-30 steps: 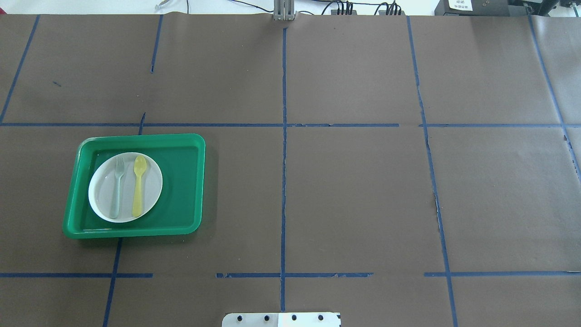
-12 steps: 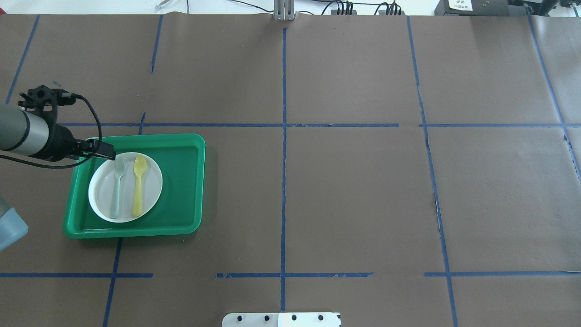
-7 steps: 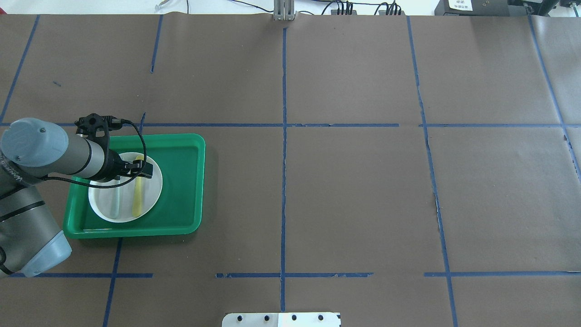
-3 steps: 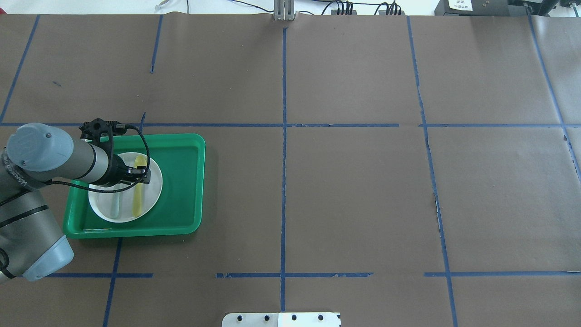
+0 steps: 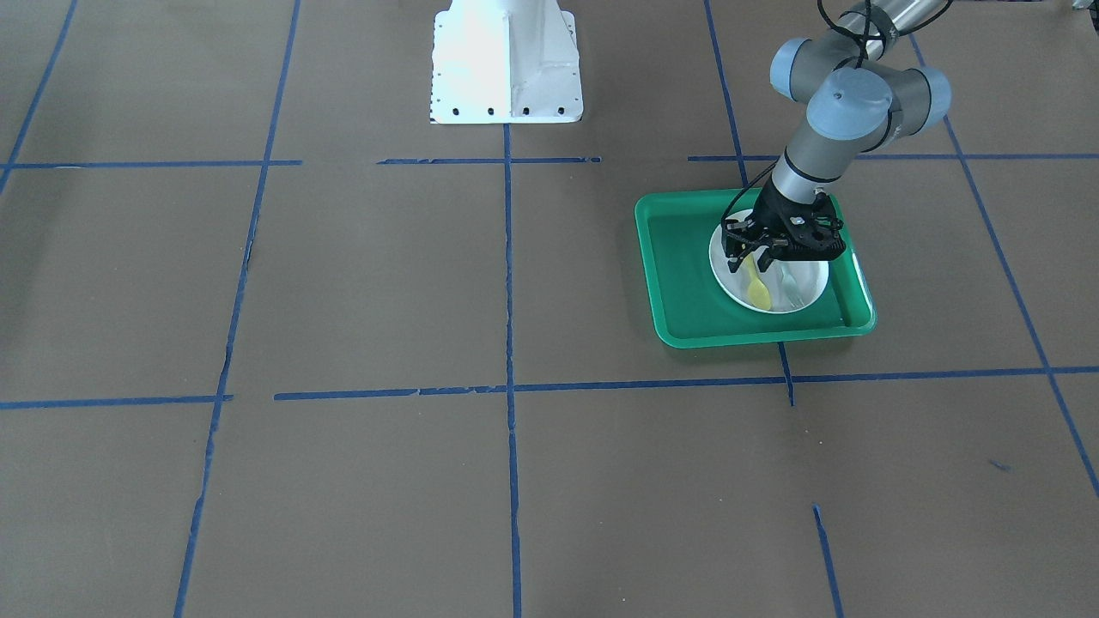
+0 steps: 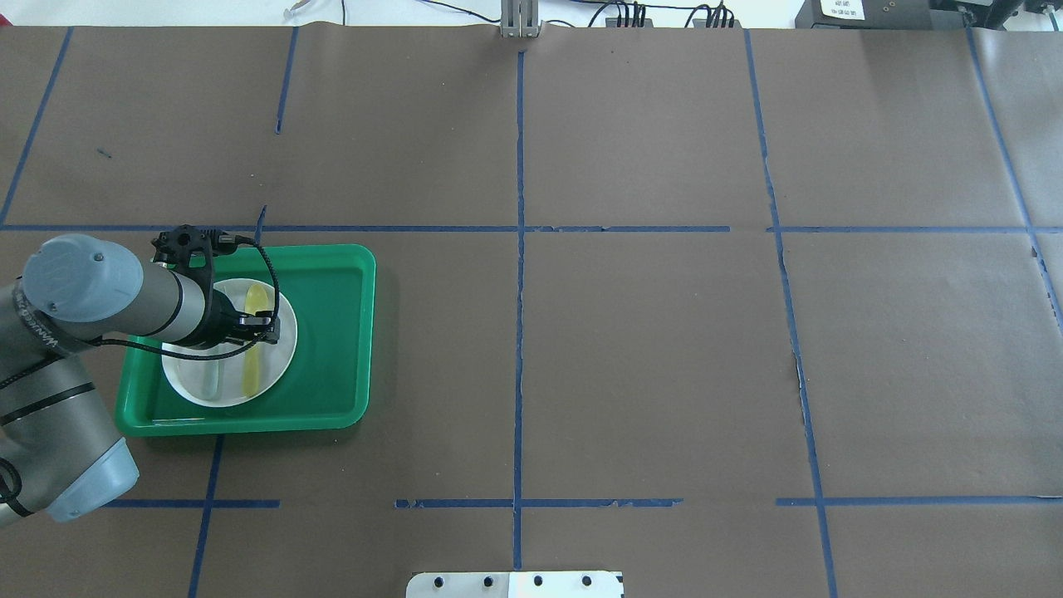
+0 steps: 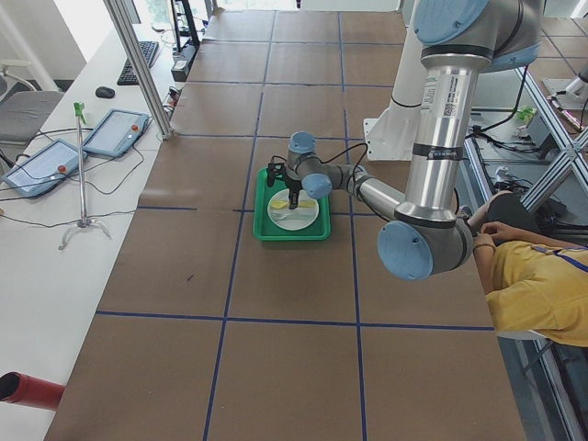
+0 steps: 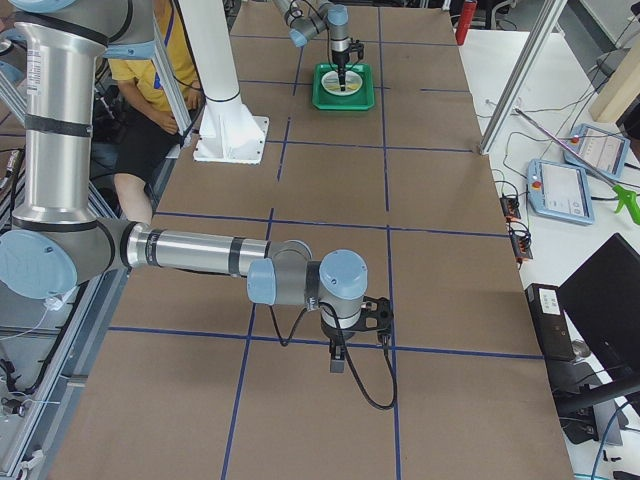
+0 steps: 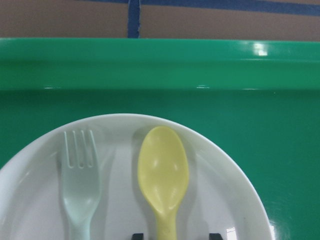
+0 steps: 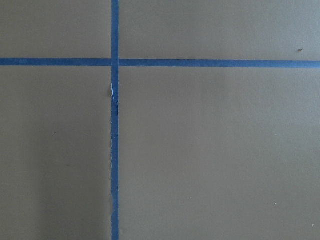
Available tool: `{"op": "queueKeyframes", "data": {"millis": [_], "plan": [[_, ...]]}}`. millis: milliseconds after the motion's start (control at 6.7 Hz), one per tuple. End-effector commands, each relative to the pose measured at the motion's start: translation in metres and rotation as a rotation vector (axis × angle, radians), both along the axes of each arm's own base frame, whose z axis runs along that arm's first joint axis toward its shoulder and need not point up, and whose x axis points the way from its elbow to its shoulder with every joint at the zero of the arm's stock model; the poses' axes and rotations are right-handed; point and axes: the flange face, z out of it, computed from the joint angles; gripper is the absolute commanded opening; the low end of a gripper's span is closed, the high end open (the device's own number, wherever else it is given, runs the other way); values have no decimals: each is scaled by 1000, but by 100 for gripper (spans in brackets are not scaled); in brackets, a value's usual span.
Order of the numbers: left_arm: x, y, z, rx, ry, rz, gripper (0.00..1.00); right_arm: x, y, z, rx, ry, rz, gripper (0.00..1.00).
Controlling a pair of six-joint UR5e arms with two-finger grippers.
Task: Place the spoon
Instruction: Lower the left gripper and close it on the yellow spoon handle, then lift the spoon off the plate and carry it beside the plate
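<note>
The yellow spoon [image 6: 256, 296] lies on the white plate [image 6: 281, 355] in the green tray [image 6: 332, 332], bowl toward the far side. A pale grey-green fork [image 9: 80, 185] lies beside it on the plate. My left gripper [image 6: 257, 328] is low over the plate and half open; in the left wrist view its fingertips [image 9: 137, 235] stand either side of the spoon [image 9: 162, 175] handle. The front-facing view shows the gripper [image 5: 749, 257] over the spoon [image 5: 757, 292]. My right gripper [image 8: 338, 362] shows only in the exterior right view, so I cannot tell its state.
The tray [image 5: 678, 257] sits on the left half of the brown paper table marked with blue tape lines. The robot's white base [image 5: 506, 60] stands at the near middle edge. An operator in yellow [image 7: 542, 294] sits beside the table.
My left arm came in from the left, passed over the fork side of the plate, and now sits lower with its half-open fingers around the spoon handle. Spoon and fork have not moved.
</note>
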Motion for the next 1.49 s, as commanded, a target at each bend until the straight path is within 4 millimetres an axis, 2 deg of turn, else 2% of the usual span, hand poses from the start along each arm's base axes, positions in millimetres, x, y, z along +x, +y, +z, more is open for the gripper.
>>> {"op": "queueKeyframes", "data": {"millis": [0,149,448,597,746,896,1045,1194,1343], "plan": [[-1,0,2,0,-6,-2,12,0,0,0,-1,0,0,100],[-3,0,1,0,-4,-4,0,0,0,0,0,0,0,100],[-8,0,-5,5,7,-7,0,0,0,0,0,0,-1,100],[-14,0,-15,19,23,-11,0,0,0,0,-1,0,0,100],[-18,1,-36,13,13,-12,0,0,0,0,0,0,0,100],[-19,2,-71,-5,-7,-14,0,0,0,0,-1,0,0,100],[-1,-9,-103,-22,-2,-26,0,0,0,0,0,0,0,100],[30,-24,-118,-71,9,-59,0,0,0,0,-1,0,0,100],[59,-30,-113,-109,-7,-66,0,0,0,0,-1,0,0,100]]}}
